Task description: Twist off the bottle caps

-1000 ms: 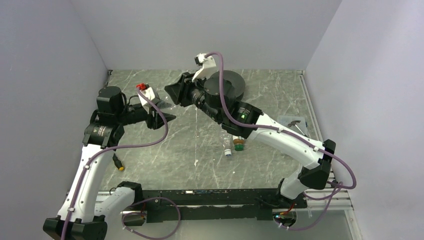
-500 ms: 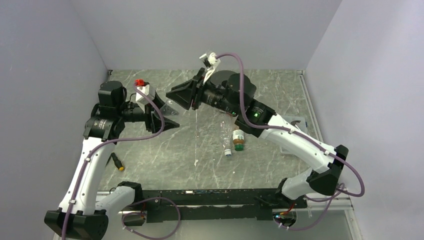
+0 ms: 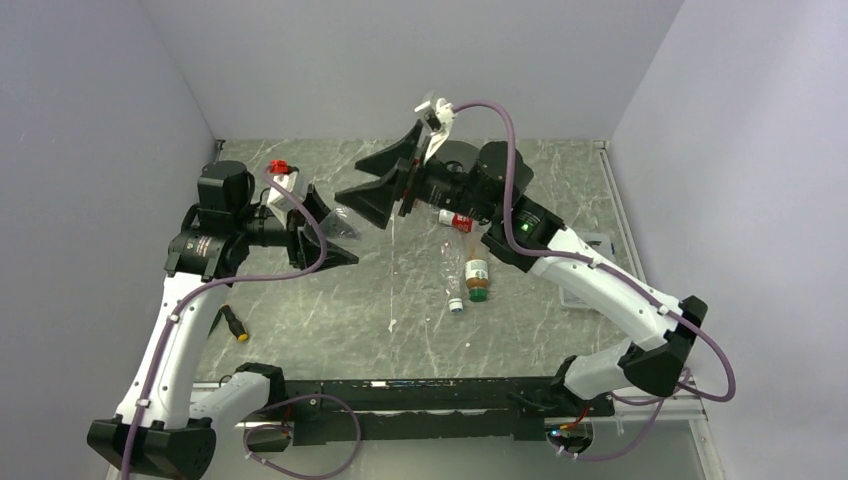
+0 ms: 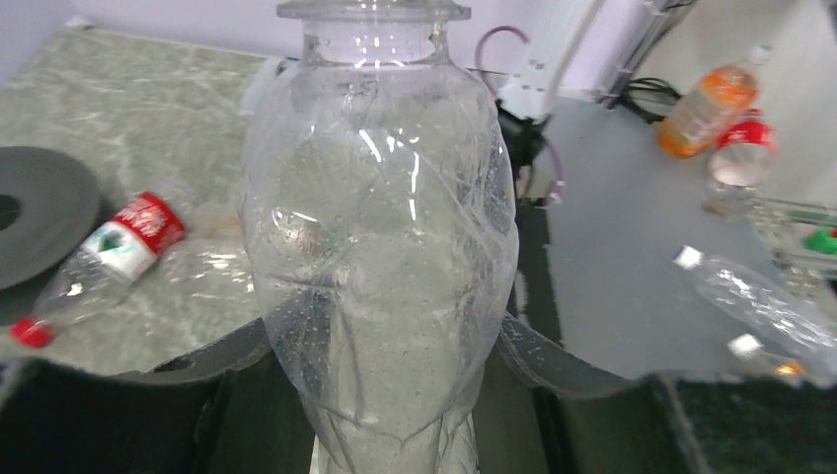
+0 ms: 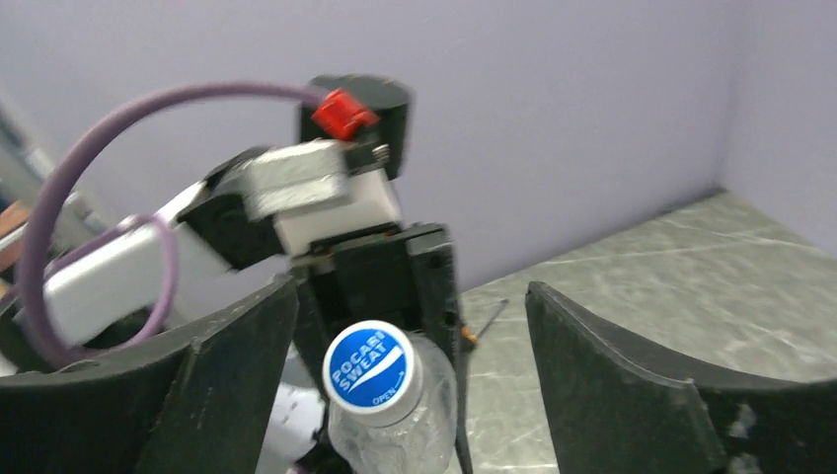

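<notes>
Grip, left: left gripper (image 3: 335,233) was pinched narrow round the body of a clear bottle (image 4: 380,247), holding it off the table (image 3: 330,300) with the neck toward the other arm.
Grip, right: right gripper (image 5: 410,296) stood wide, one finger on either side of the blue-and-white cap (image 5: 372,365), touching neither as far as I could see.
Other bottles: red-label bottle (image 3: 455,219), amber bottle (image 3: 477,277) and second clear bottle (image 3: 455,285) lay on the table under the right arm.
Risk: the thin walls looked creased, so the bottle might twist along with the cap. The cap sat nearer one finger, so closing could shove the neck aside.
Hard to see: from above the held bottle was nearly lost between black fingers. The left wrist view cropped the cap. Whether the cap was loosened, I couldn't tell.
</notes>
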{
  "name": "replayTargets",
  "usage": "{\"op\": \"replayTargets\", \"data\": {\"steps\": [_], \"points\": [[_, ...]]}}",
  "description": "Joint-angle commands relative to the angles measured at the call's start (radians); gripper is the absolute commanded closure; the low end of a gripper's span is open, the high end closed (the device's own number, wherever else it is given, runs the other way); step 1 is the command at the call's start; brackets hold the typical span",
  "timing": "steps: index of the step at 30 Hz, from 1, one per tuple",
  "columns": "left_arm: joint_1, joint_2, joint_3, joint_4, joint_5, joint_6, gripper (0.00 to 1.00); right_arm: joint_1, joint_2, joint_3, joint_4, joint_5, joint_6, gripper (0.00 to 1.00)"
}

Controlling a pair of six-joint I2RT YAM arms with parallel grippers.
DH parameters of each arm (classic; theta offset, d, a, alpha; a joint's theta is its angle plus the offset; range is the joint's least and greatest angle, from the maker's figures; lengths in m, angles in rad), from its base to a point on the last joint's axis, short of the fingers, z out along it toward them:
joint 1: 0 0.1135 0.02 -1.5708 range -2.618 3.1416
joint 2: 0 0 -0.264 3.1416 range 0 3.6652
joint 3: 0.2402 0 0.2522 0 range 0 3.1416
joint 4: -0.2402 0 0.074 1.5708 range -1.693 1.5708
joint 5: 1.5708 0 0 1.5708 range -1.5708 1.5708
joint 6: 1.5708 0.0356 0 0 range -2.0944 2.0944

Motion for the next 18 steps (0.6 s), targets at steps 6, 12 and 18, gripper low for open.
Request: {"op": "replayTargets", "data": {"steps": [6,12,18], "points": [[0.002,-0.069,-0.083,0.106,-0.427,0.178,0.69,0.047,-0.004,0.15,-0.287,0.615,0.068,0.07],[0.001,-0.079,-0.113,0.156,-0.549,0.195,0.7,0.089,0.085,0.237,-0.374,0.673,0.096,0.14],[0.0,-0.08,-0.121,0.175,-0.601,0.189,0.71,0.106,0.129,0.251,-0.372,0.658,0.12,0.2]]}}
